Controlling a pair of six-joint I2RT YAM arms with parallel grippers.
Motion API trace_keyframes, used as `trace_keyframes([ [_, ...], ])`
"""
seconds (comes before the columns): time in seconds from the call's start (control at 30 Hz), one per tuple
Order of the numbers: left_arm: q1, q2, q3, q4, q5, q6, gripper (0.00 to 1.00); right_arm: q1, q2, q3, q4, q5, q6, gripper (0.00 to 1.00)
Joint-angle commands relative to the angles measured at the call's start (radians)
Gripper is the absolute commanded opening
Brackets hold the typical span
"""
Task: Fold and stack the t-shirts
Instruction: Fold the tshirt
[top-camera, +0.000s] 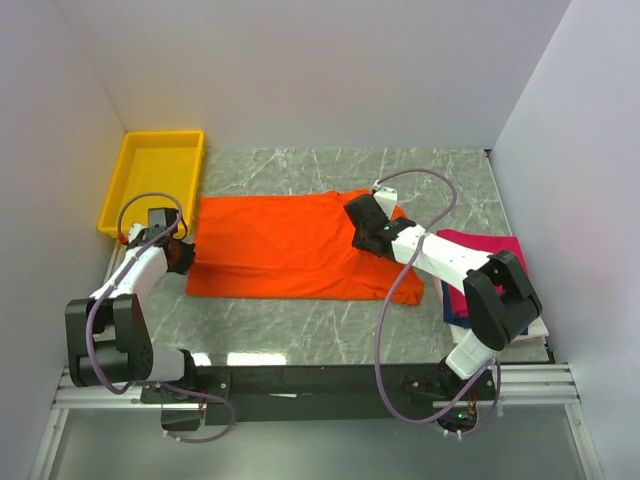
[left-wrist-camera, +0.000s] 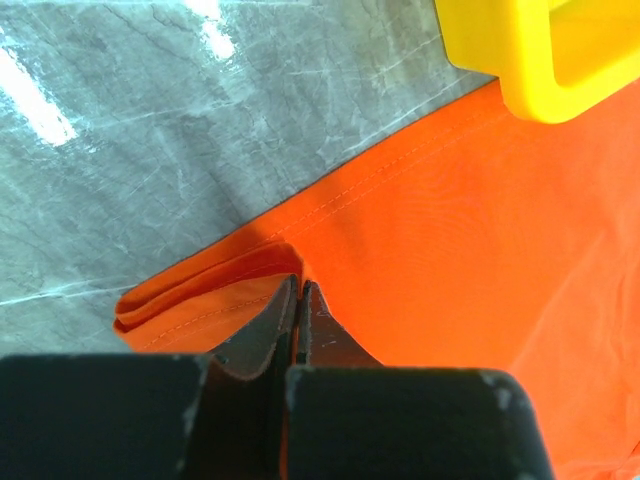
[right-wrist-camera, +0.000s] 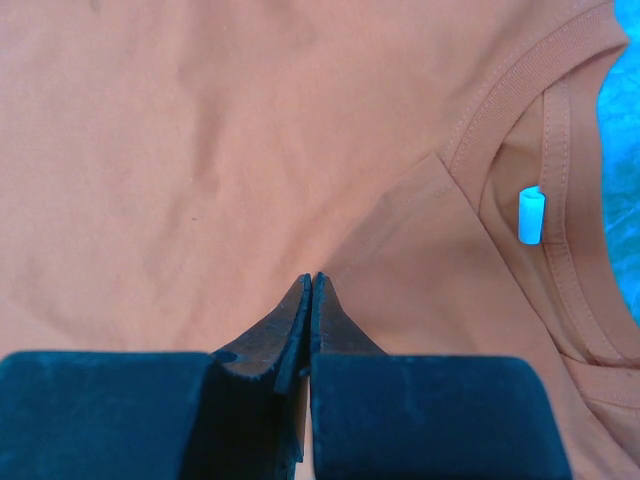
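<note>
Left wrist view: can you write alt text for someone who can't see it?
The left gripper, jaws shut, pinches the hemmed edge of an orange t-shirt, with a small fold of cloth bunched beside its tips. The shirt lies on a grey marbled table, and a corner of a yellow tray shows at upper right.

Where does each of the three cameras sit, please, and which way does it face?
Top external: above and behind the bases, looking down on the grey marble table, yellow plastic tray and bright orange cloth t-shirt; left arm and right arm show.
Left wrist: looks down past the left gripper, shut on the t-shirt's hem.
Right wrist: looks down past the right gripper, pinching cloth beside the collar.
Shared: all see the t-shirt.
</note>
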Motion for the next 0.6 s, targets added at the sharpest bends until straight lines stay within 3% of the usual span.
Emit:
trace_keyframes([
  [0.0, 0.01, 0.01, 0.042, 0.015, 0.008, 0.016, 0.01, -0.004, 0.021, 0.037, 0.006, 0.048, 0.006, 0.0],
  [0.57, 0.013, 0.113, 0.079, 0.055, 0.026, 0.019, 0.01, -0.018, 0.065, 0.057, 0.011, 0.06, 0.004, 0.0],
])
